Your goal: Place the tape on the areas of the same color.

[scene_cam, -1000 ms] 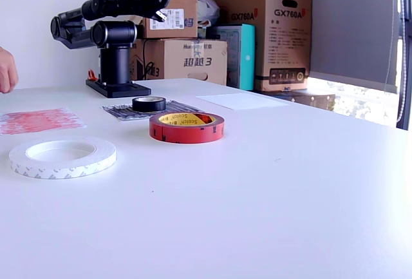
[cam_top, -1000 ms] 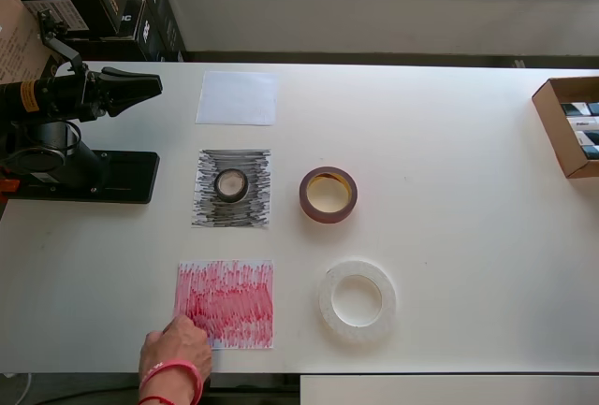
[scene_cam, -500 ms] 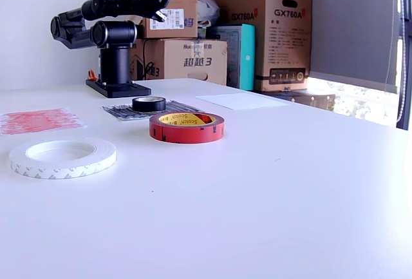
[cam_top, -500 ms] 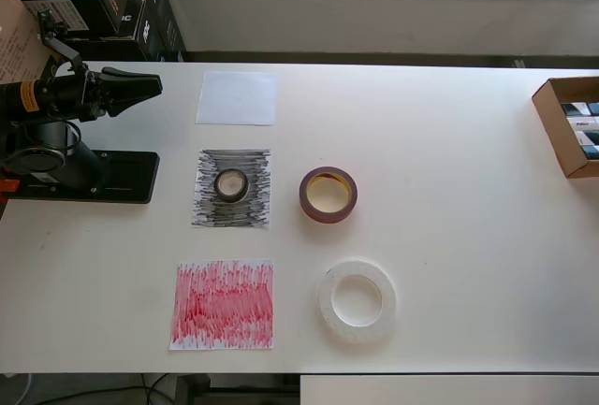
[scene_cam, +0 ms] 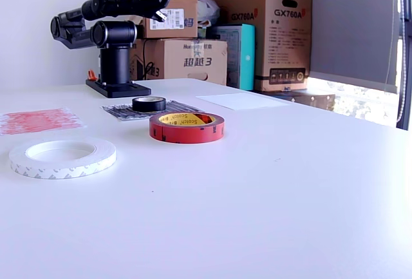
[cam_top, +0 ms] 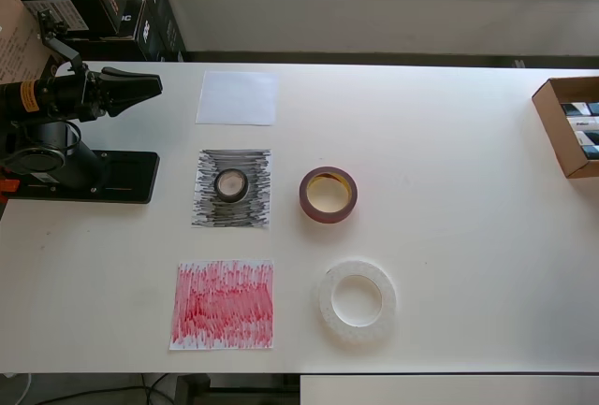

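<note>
Black tape roll (cam_top: 231, 184): seated on black sheet (cam_top: 232, 214); done. Red tape roll (cam_top: 328, 194): on bare table (cam_top: 449, 190), beside the black sheet; red sheet (cam_top: 224, 304) vacant. White tape roll (cam_top: 356, 300): on bare table; white sheet (cam_top: 237, 98) vacant. Gripper (cam_top: 148, 85): parked over its base, holding nothing; jaws apparently together, though the view is poor.

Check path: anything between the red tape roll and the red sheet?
Nothing visible. In the overhead view, bare table separates the red tape roll from the red sheet. The white roll lies right of the sheet, off the diagonal.
</note>
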{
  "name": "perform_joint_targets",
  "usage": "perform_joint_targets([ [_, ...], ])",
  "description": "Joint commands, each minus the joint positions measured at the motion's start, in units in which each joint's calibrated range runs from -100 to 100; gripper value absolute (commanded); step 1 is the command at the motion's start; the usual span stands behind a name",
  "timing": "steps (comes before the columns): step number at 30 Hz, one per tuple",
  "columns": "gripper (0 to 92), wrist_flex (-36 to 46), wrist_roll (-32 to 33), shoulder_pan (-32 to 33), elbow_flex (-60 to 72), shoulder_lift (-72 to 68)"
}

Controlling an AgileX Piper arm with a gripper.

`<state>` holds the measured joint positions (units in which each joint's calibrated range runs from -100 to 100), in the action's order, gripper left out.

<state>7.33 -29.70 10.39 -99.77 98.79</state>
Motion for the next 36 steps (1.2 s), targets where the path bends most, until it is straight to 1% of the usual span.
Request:
perform_joint_targets([
  [1,15.7,-0.2,-0.4,-0.3,0.4,0.5],
  [27,15.7,-0.2,-0.4,-0.2,0.4,0.5],
  [31,15.7,5.4,-0.8,-0.8,0.4,0.5],
  [36,15.6,5.5,-0.8,-1.6,0.8,0.5],
])
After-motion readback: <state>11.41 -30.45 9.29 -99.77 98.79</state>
